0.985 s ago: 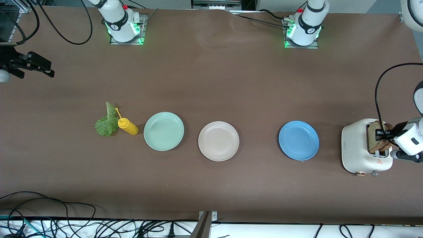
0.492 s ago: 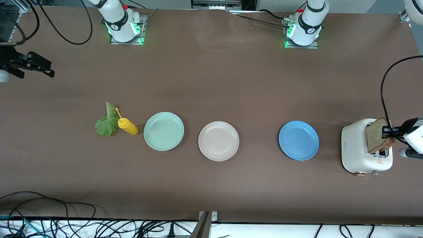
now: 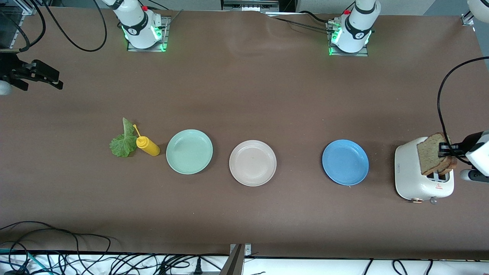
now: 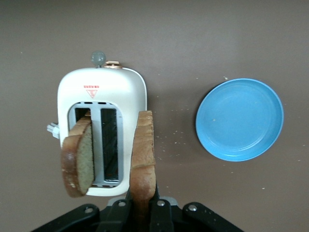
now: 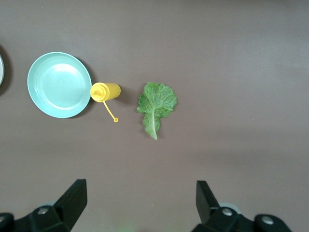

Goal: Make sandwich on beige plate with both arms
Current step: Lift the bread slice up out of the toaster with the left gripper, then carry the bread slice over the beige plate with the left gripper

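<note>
My left gripper (image 3: 444, 150) (image 4: 143, 207) is shut on one brown bread slice (image 3: 429, 154) (image 4: 144, 150), which hangs upright over the white toaster (image 3: 413, 179) (image 4: 104, 92). A second bread slice (image 4: 78, 160) leans out of one toaster slot. The beige plate (image 3: 252, 163) lies bare in the middle of the row of plates. A green lettuce leaf (image 3: 122, 143) (image 5: 155, 103) lies flat on the table toward the right arm's end. My right gripper (image 3: 53, 79) (image 5: 140, 189) waits open above the table near that end, with nothing between its fingers.
A mint-green plate (image 3: 189, 151) (image 5: 59, 84) sits beside the beige plate, and a yellow squeeze bottle (image 3: 148, 146) (image 5: 105, 92) lies between it and the lettuce. A blue plate (image 3: 345, 162) (image 4: 240, 119) lies between the beige plate and the toaster. Cables run along the table's near edge.
The left gripper has lifted its bread slice up out of the toaster slot. The right arm has not moved.
</note>
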Tool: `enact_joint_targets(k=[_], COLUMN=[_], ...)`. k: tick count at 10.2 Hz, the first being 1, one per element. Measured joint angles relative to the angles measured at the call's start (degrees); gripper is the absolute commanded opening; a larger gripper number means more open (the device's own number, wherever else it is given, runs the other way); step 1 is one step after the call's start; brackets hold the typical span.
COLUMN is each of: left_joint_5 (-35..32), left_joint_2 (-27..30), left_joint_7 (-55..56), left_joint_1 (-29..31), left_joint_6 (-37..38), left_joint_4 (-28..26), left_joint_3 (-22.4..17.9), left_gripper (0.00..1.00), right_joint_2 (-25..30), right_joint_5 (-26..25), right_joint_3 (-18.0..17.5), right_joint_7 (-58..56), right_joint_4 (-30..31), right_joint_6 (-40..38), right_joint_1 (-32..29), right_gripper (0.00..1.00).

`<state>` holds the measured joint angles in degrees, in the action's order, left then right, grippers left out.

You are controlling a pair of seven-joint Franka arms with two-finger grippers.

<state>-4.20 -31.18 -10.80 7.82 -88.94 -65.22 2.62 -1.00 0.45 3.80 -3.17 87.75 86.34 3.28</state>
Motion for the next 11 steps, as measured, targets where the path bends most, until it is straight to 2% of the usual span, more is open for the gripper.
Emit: enact_joint_targets(k=[3,8,11], left_joint_5=[1.2,15.8,26.9], left_joint_2=[0.3,0.0,-0.8], left_joint_7=[7.2,14.1,17.6], left_joint_1=[-0.3,-0.5,-0.6], left_joint_6=[1.0,1.5,0.6], left_joint_4=[0.6,0.1,-3.2], left_joint_3=[3.3,3.6,3.6], left_gripper=[0.00,0.00,0.00], right_joint_2=[0.0,0.0,0.0], right_joint_5=[0.0,0.0,0.0], right_joint_3=[0.0,0.0,0.0], right_joint_7=[0.0,0.0,0.0], right_joint_4=[0.0,0.0,0.0], right_joint_6=[0.0,0.0,0.0], right_joint_1=[0.0,0.0,0.0], right_gripper=[1.00,1.00,1.00])
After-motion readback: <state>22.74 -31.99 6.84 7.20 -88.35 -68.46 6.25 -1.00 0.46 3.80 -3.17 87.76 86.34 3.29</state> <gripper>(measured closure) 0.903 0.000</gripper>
